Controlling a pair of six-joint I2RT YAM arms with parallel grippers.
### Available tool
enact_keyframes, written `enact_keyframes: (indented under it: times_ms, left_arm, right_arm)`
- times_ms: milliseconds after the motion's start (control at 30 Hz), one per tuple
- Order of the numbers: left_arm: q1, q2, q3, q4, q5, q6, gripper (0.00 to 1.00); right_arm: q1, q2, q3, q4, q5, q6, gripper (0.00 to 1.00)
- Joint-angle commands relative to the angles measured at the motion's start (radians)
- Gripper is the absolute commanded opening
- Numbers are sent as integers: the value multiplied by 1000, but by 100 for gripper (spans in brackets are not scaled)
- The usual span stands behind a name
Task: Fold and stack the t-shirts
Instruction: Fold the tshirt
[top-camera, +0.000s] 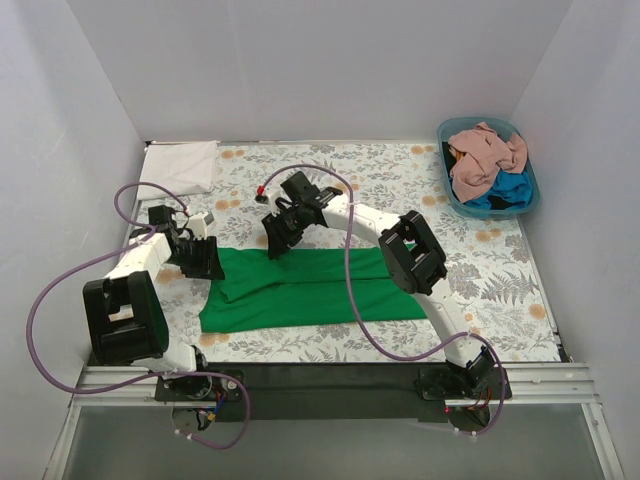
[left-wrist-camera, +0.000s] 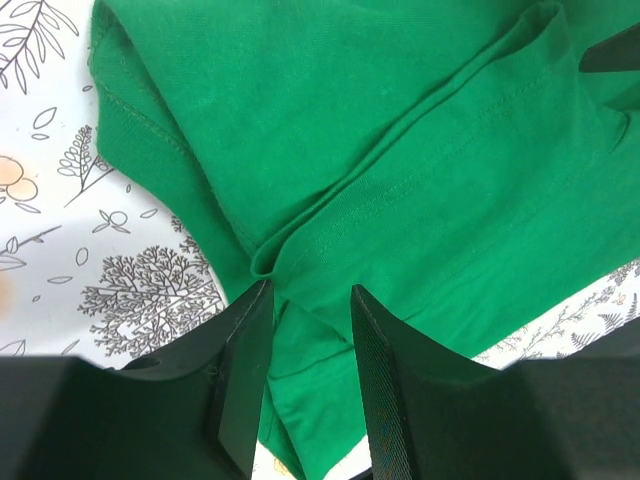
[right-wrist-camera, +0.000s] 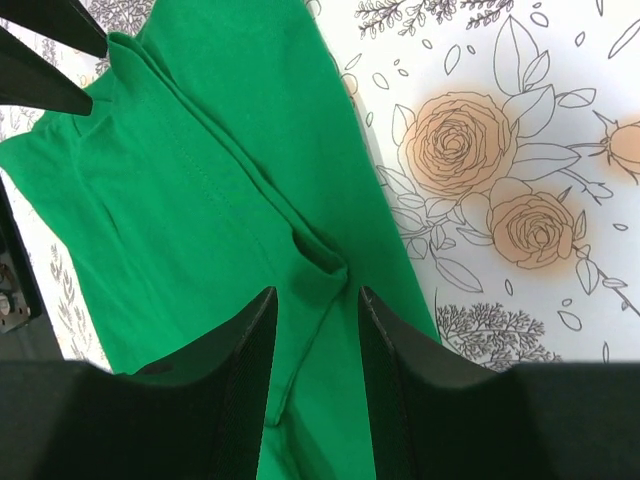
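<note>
Well, we see the green t-shirt (top-camera: 310, 290) lying partly folded on the floral counter (top-camera: 480, 270); our left claw (left-wrist-camera: 308, 292) stands spread astride a ridge near its edge; our right claw (right-wrist-camera: 317, 292) likewise straddles a fold, fingers apart.
</note>
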Motion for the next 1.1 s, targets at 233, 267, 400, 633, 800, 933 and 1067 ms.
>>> enact_keyframes:
  times_ms: [233,267,400,633,800,933,1067]
  left_arm:
    - [4,11,18,41,5,-10,36]
    - [4,13,17,43,-2,-13,37]
    - [4,19,17,53,-18,-14,37]
    - [4,28,17,53,-30,-9,38]
    - [5,34,11,66,-45,-13,37]
    - [4,41,4,72,-50,-13,37]
    - [4,38,9,69,-35,-11,36]
  right_arm:
    - [34,33,49,33,-20,13,44]
    - [34,33,49,33,-22,18,43]
    - [36,22,43,36,-35,18,38]
    - [36,14,43,42,-60,19,28]
    - [36,0,28,45,-69,18,19]
    - [37,-13,19,48,-81,18,17]
    - [37,-18,14,48,-92,16,15]
